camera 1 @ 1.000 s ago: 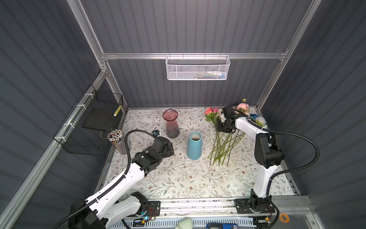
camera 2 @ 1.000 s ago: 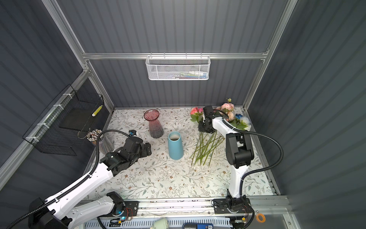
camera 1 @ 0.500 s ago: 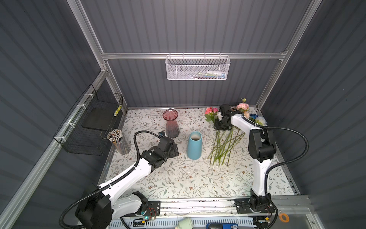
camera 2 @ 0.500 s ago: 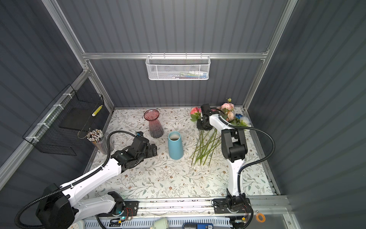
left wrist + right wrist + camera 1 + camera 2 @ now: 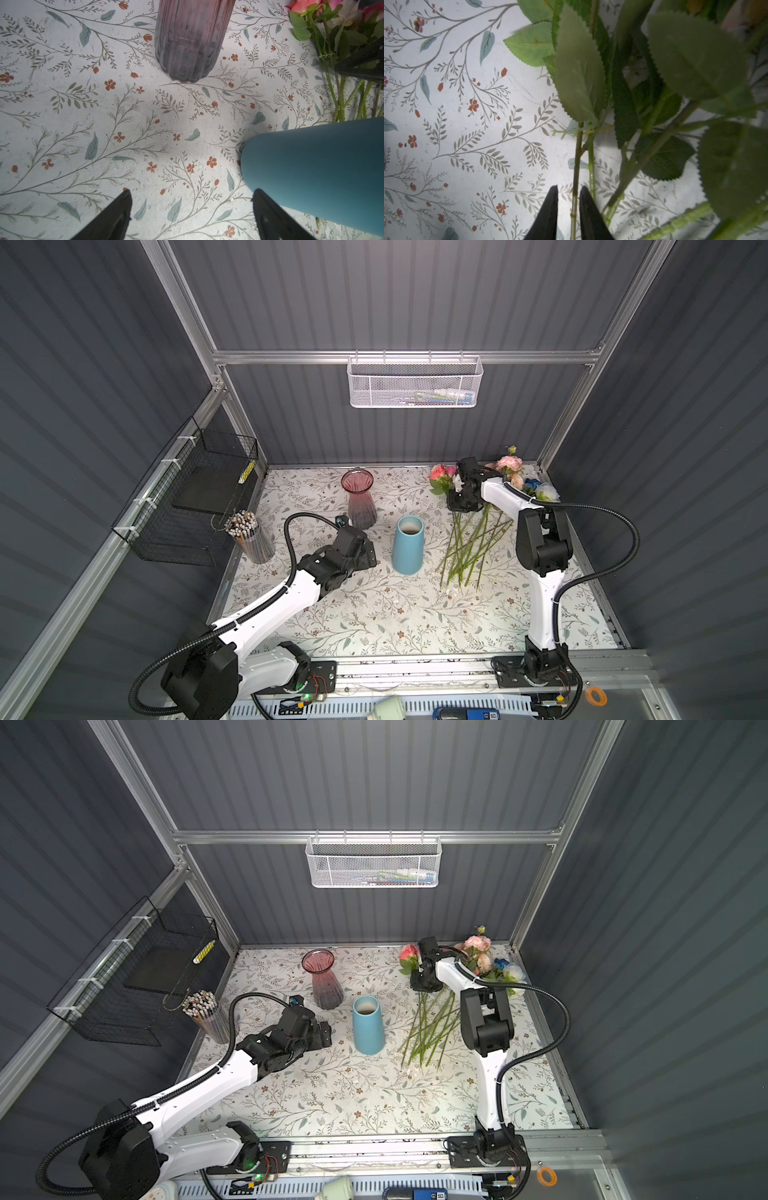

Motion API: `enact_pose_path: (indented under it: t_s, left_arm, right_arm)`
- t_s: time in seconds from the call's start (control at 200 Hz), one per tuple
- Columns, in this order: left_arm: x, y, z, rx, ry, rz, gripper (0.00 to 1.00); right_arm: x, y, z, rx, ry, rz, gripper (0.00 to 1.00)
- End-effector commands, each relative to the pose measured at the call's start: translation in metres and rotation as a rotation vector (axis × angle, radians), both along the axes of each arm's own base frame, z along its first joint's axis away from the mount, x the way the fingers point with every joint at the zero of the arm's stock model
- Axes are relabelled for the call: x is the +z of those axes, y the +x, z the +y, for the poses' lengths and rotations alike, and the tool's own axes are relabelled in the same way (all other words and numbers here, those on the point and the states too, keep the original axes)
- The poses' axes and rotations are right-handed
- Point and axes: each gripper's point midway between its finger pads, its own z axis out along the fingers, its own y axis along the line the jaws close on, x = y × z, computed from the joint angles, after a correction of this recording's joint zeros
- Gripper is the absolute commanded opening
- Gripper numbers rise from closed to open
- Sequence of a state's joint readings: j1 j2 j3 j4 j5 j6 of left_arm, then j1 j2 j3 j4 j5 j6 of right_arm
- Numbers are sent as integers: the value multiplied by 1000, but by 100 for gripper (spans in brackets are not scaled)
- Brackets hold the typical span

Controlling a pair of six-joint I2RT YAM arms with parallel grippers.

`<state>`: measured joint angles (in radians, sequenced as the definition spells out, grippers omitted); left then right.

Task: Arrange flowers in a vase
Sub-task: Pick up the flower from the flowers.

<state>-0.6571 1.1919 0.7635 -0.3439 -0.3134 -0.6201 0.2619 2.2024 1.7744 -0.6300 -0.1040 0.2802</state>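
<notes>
Top views, flowers: in both top views the flowers (image 5: 469, 539) lie on the counter (image 5: 374, 614) to the right of the blue vase (image 5: 408, 545), and none is in a vase. The blooms are at the far right corner and the stems fan toward the near edge.
Top views, nearer arm: the right jaws are down on the bunch just below the blooms. The left jaws are on the other side of the blue vase, well apart from the stems.
Top views, containers: nothing shows in the mouth of the blue vase. The pink glass vase (image 5: 324, 979) behind it looks empty. The pencil cup (image 5: 249, 537) is full.
Left wrist, jaws: wide and holding nothing, above bare counter. The blue vase (image 5: 311, 170) is just beside one finger, and the pink glass vase (image 5: 191, 39) is ahead.
Right wrist, jaws: narrow, with one thin stem (image 5: 576, 166) between them and a sliver of gap beside it. It does not look clamped yet.
Right wrist, axis: that stem runs straight out from the jaws into the leaves (image 5: 579, 68). A second stem lies just beside it and could be caught too.
</notes>
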Motion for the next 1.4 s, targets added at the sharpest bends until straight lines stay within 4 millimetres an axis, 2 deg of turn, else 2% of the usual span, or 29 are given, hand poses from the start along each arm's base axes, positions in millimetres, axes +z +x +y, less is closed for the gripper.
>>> enact_pose_path:
  t_s: [0.0,0.395,0.615,0.69,1.021,1.241,1.396]
  left_arm:
    - [6,6,0,-19,30,-10,92]
    - [6,8,-4,-30,31,1,91]
    - [6,9,-6,-36,32,7,91]
    - [6,9,-5,-36,38,5,91]
    - [22,12,-8,-47,29,-17,91]
    - [29,13,-10,-54,19,-30,91]
    - [36,15,-8,-54,28,-46,91]
  right_arm:
    - [-8,-1,3,7,-15,27,21]
    - [-18,-5,-2,1,-41,47,27]
    - [-16,-4,0,0,-31,44,14]
    - [-5,-4,3,-4,-1,16,11]
    - [80,-16,15,-5,150,-160,7]
    - [113,-37,14,2,206,-245,6]
    - [152,-59,15,6,262,-361,5]
